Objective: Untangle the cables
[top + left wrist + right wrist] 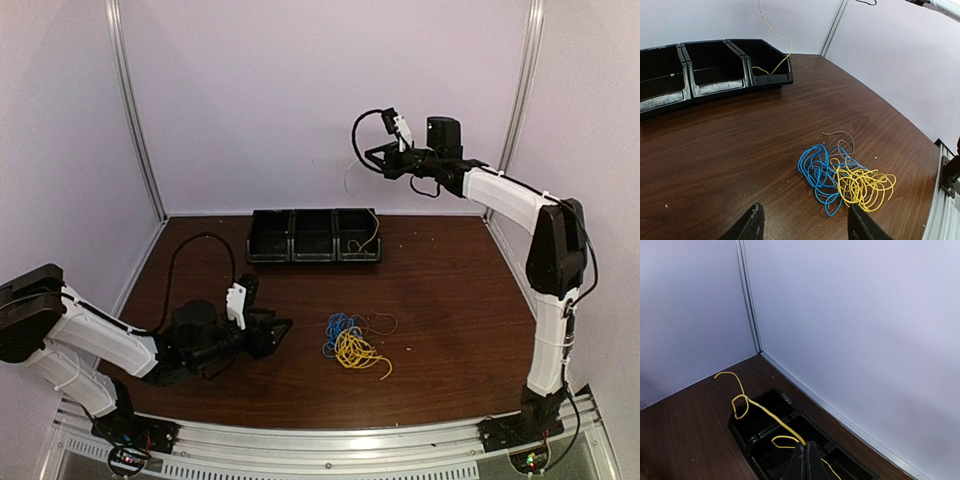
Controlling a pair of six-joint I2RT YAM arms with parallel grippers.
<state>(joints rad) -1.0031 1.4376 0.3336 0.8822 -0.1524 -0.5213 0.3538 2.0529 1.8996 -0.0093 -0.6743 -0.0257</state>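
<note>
A tangle of cables (pixel 350 340) lies on the table's middle: blue loops (pixel 819 170), yellow loops (pixel 862 184) and a thin grey-brown wire (pixel 844 142), all overlapping. My left gripper (pixel 278 330) is open and empty, low over the table just left of the tangle. Its fingers (pixel 754 226) stop short of the tangle without touching it. My right gripper (pixel 376 160) is raised high above the bins and shut on a single yellow cable (pixel 765 412). This cable hangs down with its lower end in the right-hand bin (pixel 371 234).
A row of three black bins (pixel 313 250) stands at the back of the table, also seen in the left wrist view (pixel 715 85) and the right wrist view (pixel 755 440). White walls enclose the back and sides. A metal rail (pixel 330 440) runs along the near edge.
</note>
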